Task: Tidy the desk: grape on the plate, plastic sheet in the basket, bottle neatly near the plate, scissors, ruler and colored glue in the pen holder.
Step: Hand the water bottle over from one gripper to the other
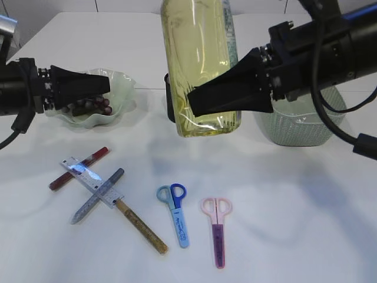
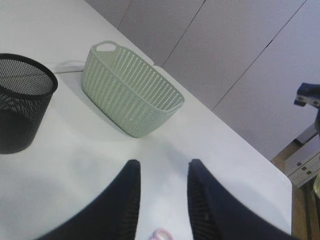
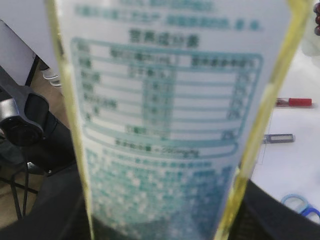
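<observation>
My right hand [image 1: 194, 100] is clamped around the bottle [image 1: 200, 65], a tall clear one of yellowish liquid, and holds it upright above the desk [image 1: 283, 194], in front of the black pen holder [image 1: 169, 97] and just left of the green basket [image 1: 297, 127]. In the right wrist view the bottle's printed label [image 3: 165, 115] fills nearly the whole picture, with my dark fingers [image 3: 280, 215] on either side at the bottom.

My left hand [image 1: 106, 84] hangs high above the desk, on the same side as the pale green plate [image 1: 118, 100], where the dark grapes [image 1: 94, 106] lie. Its jaws stand partly apart with nothing between them; in the left wrist view only bare desk shows between the fingertips [image 2: 127, 200].

Nearer the front edge lie the rest: a red glue stick [image 1: 76, 169], a clear ruler [image 1: 88, 180] across it, a grey glue stick [image 1: 97, 196] and a gold one [image 1: 141, 227] crossing under the ruler. To their right the blue scissors [image 1: 175, 212] and the pink scissors [image 1: 217, 230] lie side by side, apart, blades pointing toward the front.
</observation>
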